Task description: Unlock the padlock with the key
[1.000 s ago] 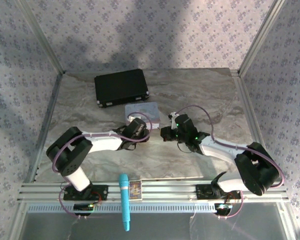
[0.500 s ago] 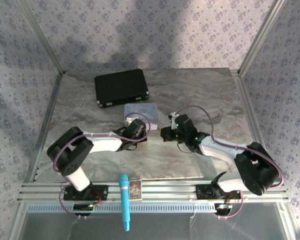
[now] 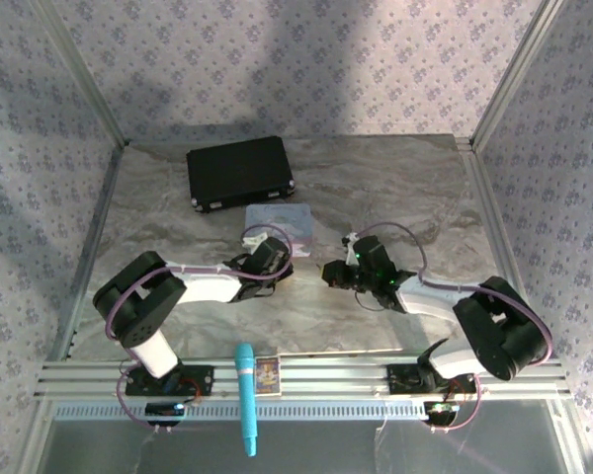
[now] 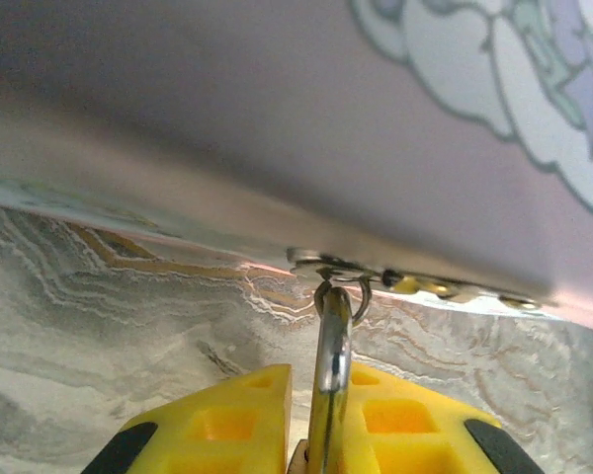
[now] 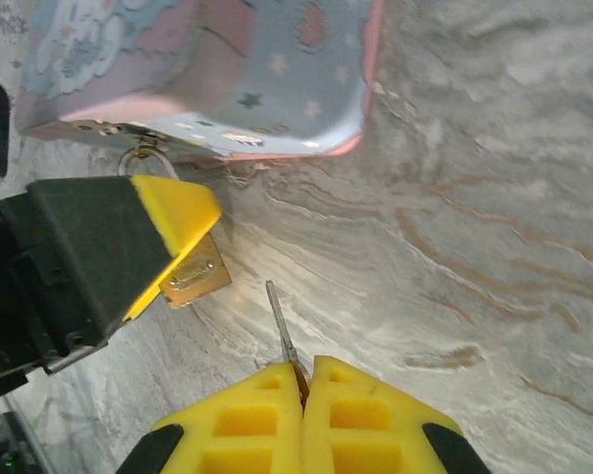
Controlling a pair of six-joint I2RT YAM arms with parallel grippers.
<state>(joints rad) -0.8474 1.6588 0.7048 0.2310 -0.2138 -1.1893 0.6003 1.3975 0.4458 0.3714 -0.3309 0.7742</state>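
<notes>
The right hand is pressed together on the one key, whose thin blade sticks out ahead of the pads, leaning slightly left. Just ahead and left of its tip is the one padlock, brass body slanted, clamped in the left hand. Beyond, its shackle hooks the latch of the one pastel tin on the counter; I judge the blade must swing left

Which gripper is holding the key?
The right gripper, pinching the thin silvery key between its pads; the left gripper grips the brass padlock instead.
</notes>
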